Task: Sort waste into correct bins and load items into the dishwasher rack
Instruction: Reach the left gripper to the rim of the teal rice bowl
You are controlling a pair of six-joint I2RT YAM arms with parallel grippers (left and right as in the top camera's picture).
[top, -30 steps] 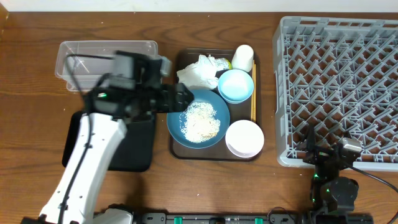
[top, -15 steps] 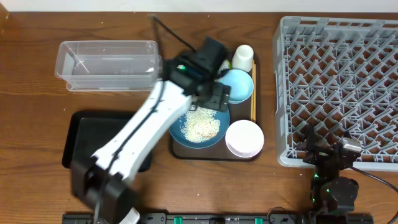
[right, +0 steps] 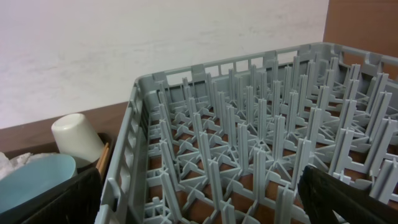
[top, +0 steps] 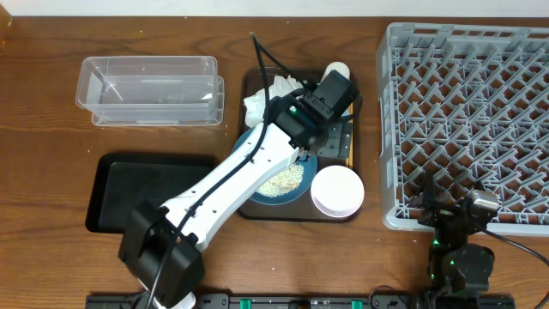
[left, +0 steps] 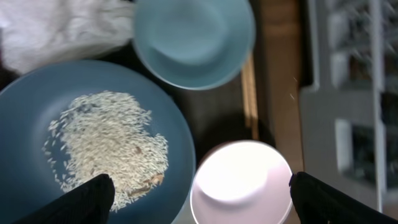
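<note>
1. Left fingers [left: 87,202] are spread wide with nothing pinched. Only the dark tips are seen, at 7 and 5 o'clock of the wrist view.
2. Beneath them on the tray [left: 217,121]: blue plate [left: 93,143] with rice, light blue bowl [left: 193,40] at 12 o'clock, white bowl [left: 242,183] at 5 o'clock. The crumpled napkin [left: 56,28] is cut off at 11 o'clock.
3. Overhead, the light blue bowl is hidden by the left arm [top: 249,172]. The plate and the white cup [top: 336,69] are partly covered.
4. Right fingers [right: 354,202] are spread, nothing held, at the 6 o'clock edge of the dishwasher rack [top: 467,120].
5. The rack is set on the desk [top: 43,103] at 3 o'clock of the tray. Its right side is cropped.
</note>
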